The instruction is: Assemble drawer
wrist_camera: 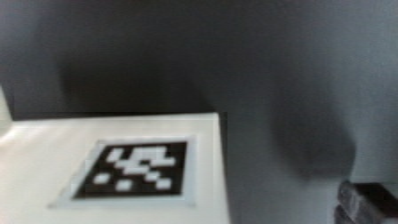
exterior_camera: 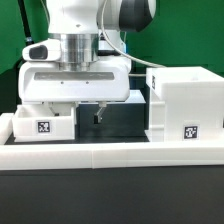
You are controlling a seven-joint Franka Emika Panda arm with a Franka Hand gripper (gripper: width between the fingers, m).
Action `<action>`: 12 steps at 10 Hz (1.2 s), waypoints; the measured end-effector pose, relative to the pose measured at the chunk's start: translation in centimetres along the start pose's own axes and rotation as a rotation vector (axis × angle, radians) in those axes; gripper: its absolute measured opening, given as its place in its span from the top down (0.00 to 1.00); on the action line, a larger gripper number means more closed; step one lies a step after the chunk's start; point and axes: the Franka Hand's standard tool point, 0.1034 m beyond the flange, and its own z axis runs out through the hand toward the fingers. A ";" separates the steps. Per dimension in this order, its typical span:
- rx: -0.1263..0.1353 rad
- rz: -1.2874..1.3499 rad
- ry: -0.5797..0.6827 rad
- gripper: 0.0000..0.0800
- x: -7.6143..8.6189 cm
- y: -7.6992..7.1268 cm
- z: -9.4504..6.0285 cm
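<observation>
The drawer housing (exterior_camera: 185, 100) stands upright at the exterior view's right, its tagged face toward the camera. One tray (exterior_camera: 40, 122) lies flat at the left, long side across the view, just behind the border wall (exterior_camera: 110, 152). The gripper (exterior_camera: 97, 113) hangs between them, its jaws wide open.

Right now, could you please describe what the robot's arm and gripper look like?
The arm is glossy white with a black joint cover and a ribbed grey collar at the wrist. The gripper has a broad white body with a dark band; the two visible fingers are slim and grey with dark tips.
</observation>
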 end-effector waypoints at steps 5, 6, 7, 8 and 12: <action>0.000 -0.001 0.001 0.33 0.0 0.0 0.0; 0.000 -0.001 0.001 0.57 0.0 0.0 0.0; 0.000 -0.001 0.001 0.74 0.0 0.0 0.0; 0.000 0.000 0.001 0.90 0.0 0.0 0.0; 0.000 -0.001 0.001 0.95 0.0 0.0 0.0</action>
